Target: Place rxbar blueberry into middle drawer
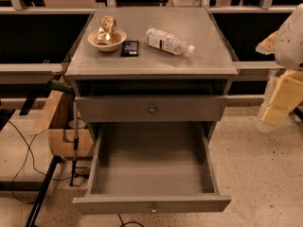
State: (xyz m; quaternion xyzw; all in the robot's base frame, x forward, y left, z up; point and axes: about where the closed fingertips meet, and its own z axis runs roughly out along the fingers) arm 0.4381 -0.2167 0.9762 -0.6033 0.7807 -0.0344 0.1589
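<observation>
The rxbar blueberry (pixel 129 48) is a small dark flat packet lying on the cabinet top, between a bowl and a bottle. The middle drawer (pixel 151 193) is pulled far out toward me, a wide shallow grey tray with a small knob on its narrow front panel; nothing lies in it. My gripper (pixel 273 113) hangs at the right edge of the view, beside the cabinet and well above the height of its top. It is well away from the bar and holds nothing that I can see.
A pale bowl (pixel 107 40) holding a shiny gold foil packet (pixel 106 28) sits left of the bar. A clear water bottle (pixel 168 41) lies on its side to the right. The upper drawer front (pixel 152 109) is shut. Cables, a stand and cardboard are on the floor at left.
</observation>
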